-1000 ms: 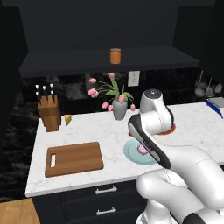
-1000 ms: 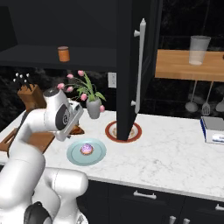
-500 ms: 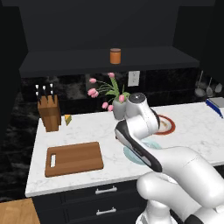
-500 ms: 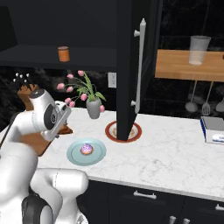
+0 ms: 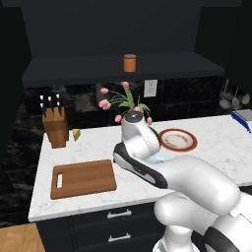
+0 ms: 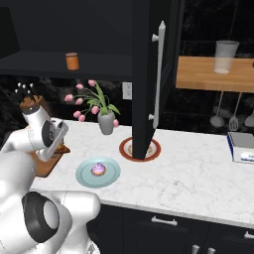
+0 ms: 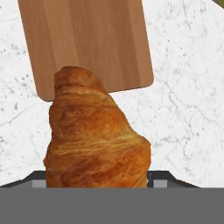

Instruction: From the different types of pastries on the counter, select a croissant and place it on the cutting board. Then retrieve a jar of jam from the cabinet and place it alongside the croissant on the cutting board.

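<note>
In the hand view the golden-brown croissant (image 7: 96, 135) stands between the two dark fingertips, and my gripper (image 7: 98, 177) is shut on it. It hangs above the marble counter (image 7: 188, 100), just off the near end of the brown cutting board (image 7: 87, 39). From the left base view the board (image 5: 83, 178) lies at the counter's front left, left of my hand. The orange-brown jar of jam (image 5: 129, 63) stands on the dark cabinet's shelf ledge (image 5: 88, 69); the jar (image 6: 72, 61) shows from the right too. The cupcake (image 6: 98, 169) sits on a light blue plate (image 6: 82, 174).
A knife block (image 5: 55, 127) stands behind the board at the back left. A grey vase (image 6: 106, 122) of pink tulips is at the wall. A brown-rimmed plate (image 5: 177, 140) lies to the right. An open dark cabinet door (image 6: 149, 74) hangs over the counter's middle.
The arm has swung left from the plates toward the cutting board, carrying the croissant. The grip has not changed.
</note>
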